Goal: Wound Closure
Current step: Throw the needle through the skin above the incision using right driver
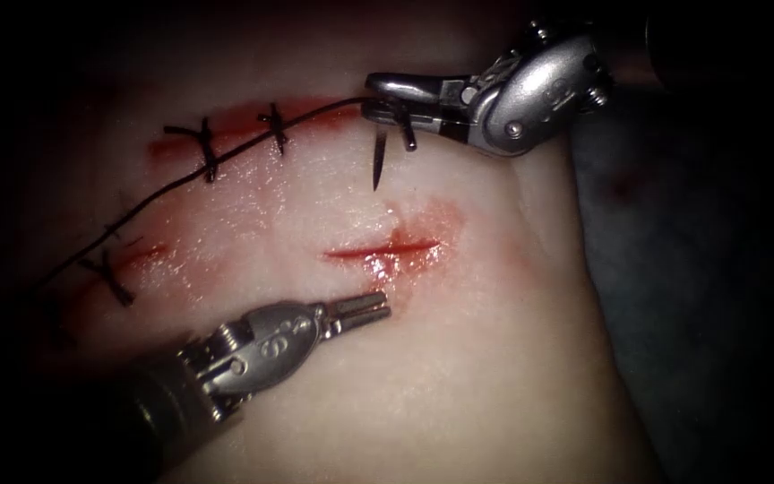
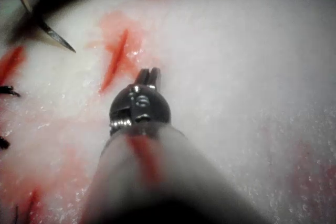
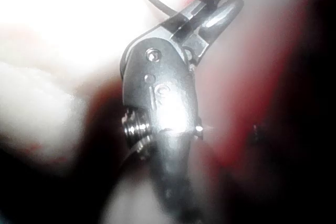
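Right needle driver [image 1: 385, 100] clamped curved needle [image 1: 376, 166] near tail, at cut's [image 1: 382, 249] 12 o'clock, above tissue [image 1: 459, 376]; left needle driver [image 1: 378, 306] closed, empty. Trailing thread [image 1: 172, 184] risked snagging.

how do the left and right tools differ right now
The right tool holds the needle, whose tip points down above the tissue, not in it; thread trails from it to the left. The left tool holds nothing, its end effector shut just below the open cut. The right tool sits above the cut, the left below it. Both are metal needle drivers.
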